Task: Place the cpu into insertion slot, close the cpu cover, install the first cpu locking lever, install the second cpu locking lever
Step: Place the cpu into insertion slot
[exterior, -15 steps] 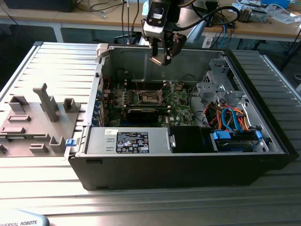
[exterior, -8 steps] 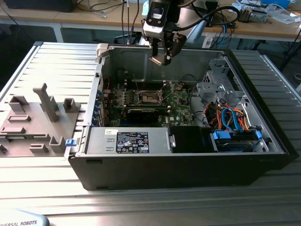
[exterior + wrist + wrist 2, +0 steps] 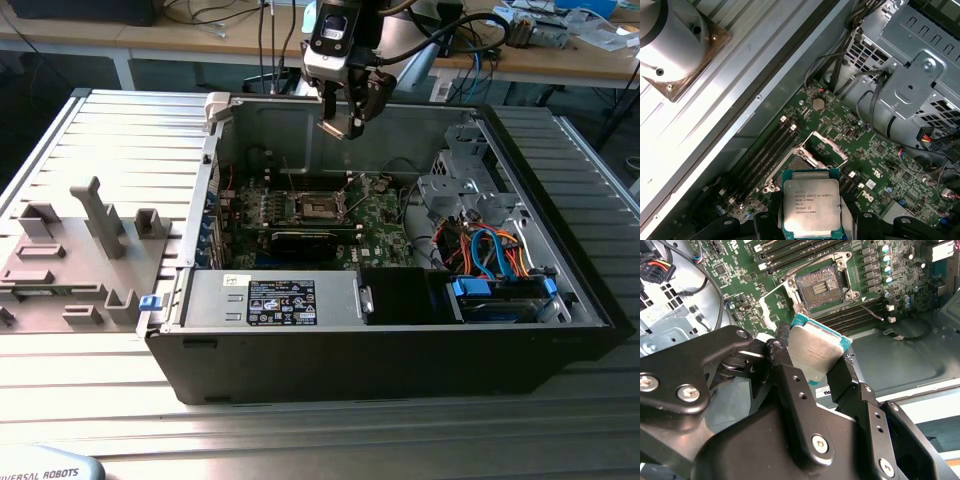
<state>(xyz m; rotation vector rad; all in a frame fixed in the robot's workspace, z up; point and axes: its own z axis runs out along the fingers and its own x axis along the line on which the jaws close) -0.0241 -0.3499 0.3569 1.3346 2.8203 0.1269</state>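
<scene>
Black-fingered end effector pinches a small flat square cpu with a dull silver-grey metal top by two opposite edges, holding it in the air over a green motherboard. In the exterior view it hangs above an open black computer case, which lies on its side on a ridged grey metal counter. The small square dark insertion slot with a silver rim lies uncovered below the chip and well apart from it. Its thin silver windowed cpu cover is tilted up. A thin wire locking lever juts out beside the socket.
</scene>
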